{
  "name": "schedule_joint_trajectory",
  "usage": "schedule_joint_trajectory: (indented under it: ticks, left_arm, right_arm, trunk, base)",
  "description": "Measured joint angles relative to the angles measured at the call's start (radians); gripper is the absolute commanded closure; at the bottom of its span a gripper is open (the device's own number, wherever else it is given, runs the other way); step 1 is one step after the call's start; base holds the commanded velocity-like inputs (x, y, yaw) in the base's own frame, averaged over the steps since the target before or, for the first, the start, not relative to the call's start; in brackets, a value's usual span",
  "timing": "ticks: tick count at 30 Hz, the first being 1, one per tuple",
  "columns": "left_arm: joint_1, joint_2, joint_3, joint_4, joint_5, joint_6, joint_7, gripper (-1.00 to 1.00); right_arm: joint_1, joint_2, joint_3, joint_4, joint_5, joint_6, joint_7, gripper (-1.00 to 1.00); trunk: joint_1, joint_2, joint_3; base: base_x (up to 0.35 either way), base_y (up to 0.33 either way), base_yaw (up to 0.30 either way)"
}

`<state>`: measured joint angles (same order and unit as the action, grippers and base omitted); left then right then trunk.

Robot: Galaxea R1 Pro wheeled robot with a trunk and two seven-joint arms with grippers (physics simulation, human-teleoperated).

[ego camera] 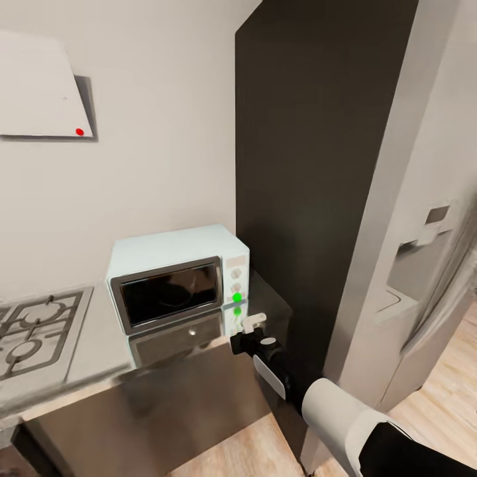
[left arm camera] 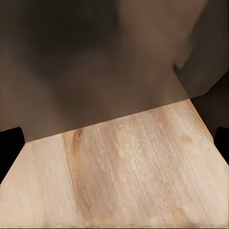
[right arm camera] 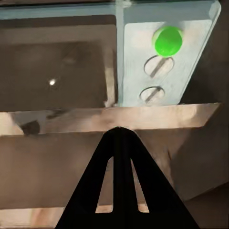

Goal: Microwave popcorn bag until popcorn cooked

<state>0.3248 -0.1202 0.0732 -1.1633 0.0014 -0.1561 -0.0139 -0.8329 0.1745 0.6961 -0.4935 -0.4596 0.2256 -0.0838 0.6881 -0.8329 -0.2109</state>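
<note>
A tall dark brown-black cabinet panel [ego camera: 318, 172] rises just to the right of the small pale blue-white box microwave [ego camera: 175, 255], with a tall brushed-steel fridge [ego camera: 424, 265] further right of that panel and light wood floor [ego camera: 437, 391] beyond its base. The microwave stands on the flat grey brushed-steel tabletop [ego camera: 99, 338], close to its right-hand end, its dark glass door [ego camera: 169, 293] shut and facing the robot. To the microwave's left, set into the same tabletop, lies the grated gas hob [ego camera: 33, 331], and on the grey wall up and to the left of the microwave hangs a pale flat panel [ego camera: 36, 86] carrying a small red dot [ego camera: 79, 132]. The white control panel [ego camera: 235, 281] sits at the right of the microwave's door — a bright green indicator light [ego camera: 236, 297] glows on it, with round knobs just beside the light. The right tool [ego camera: 255, 322] hovers just in front of the microwave's lower right corner, near that panel; in the right wrist view its black fingers [right arm camera: 107, 176] meet at a point, pressed together with nothing between them. The left tool's state cannot be told from the left wrist view, where dark shapes at both edges frame wood floor and a dark cabinet front [left arm camera: 86, 62]. The popcorn bag's place cannot be told; the glass is too dark to see through.
</note>
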Motion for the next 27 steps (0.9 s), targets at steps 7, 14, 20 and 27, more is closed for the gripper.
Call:
schedule_joint_trajectory:
  ticks: [7, 14, 20, 27]
  left_arm:
    - [-0.001, 0.000, 0.000, 0.000, 0.000, 0.000, 0.000, -1.00]
    - [-0.002, 0.000, 0.000, 0.000, 0.000, 0.000, 0.000, -1.00]
    - [-0.009, 0.003, 0.006, 0.000, 0.000, 0.001, 0.000, -1.00]
    - [-0.013, 0.003, 0.006, 0.000, 0.000, 0.002, 0.000, -1.00]
  right_arm:
    - [0.000, 0.000, 0.001, 0.000, 0.000, 0.000, 0.000, 1.00]
    - [0.001, 0.000, 0.000, 0.000, 0.001, -0.001, 0.000, 1.00]
    - [0.097, 0.000, 0.029, 0.164, 0.011, -0.152, -0.001, 1.00]
    - [0.297, -0.031, 0.064, 0.315, 0.032, -0.325, -0.004, 1.00]
  trunk:
    - [0.000, 0.000, 0.000]
    - [0.000, 0.000, 0.000]
    - [0.000, 0.000, 0.000]
    - [0.000, 0.000, 0.000]
  base:
    - [-0.343, 0.000, 0.000]
    - [-0.343, 0.000, 0.000]
    - [-0.343, 0.000, 0.000]
    - [-0.343, 0.000, 0.000]
